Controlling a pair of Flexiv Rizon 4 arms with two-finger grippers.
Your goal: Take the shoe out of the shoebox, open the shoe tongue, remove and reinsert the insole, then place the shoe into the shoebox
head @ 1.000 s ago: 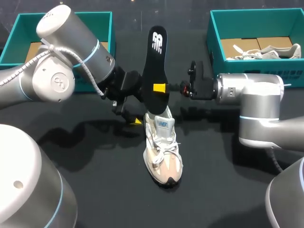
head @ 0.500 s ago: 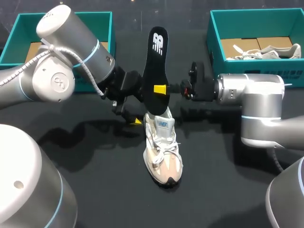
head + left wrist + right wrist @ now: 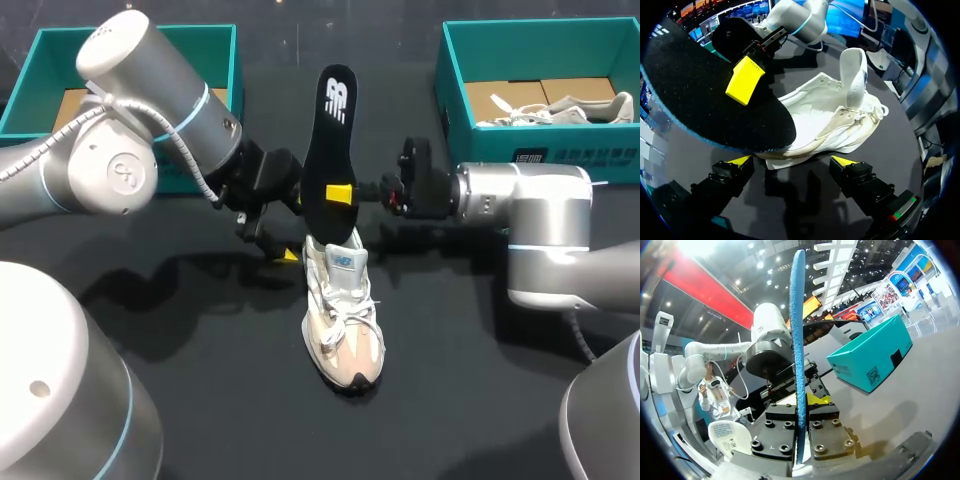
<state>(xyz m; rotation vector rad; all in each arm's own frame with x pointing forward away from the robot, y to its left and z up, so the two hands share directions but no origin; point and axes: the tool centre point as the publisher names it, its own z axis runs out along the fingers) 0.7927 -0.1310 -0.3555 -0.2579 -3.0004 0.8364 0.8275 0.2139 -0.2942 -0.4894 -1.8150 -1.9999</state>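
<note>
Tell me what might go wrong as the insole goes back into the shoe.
1. The right gripper pinches the insole only in its lower third. When its lower end is pushed into the shoe, it may pivot or slip in the grip.
2. The left gripper is open by the heel and is not clamping anything, so the shoe may slide or tip under the push.

Bright light from above throws soft shadows on the black table (image 3: 250, 420), darkest left of the shoe (image 3: 343, 320); the left arm (image 3: 120, 170) gleams.
</note>
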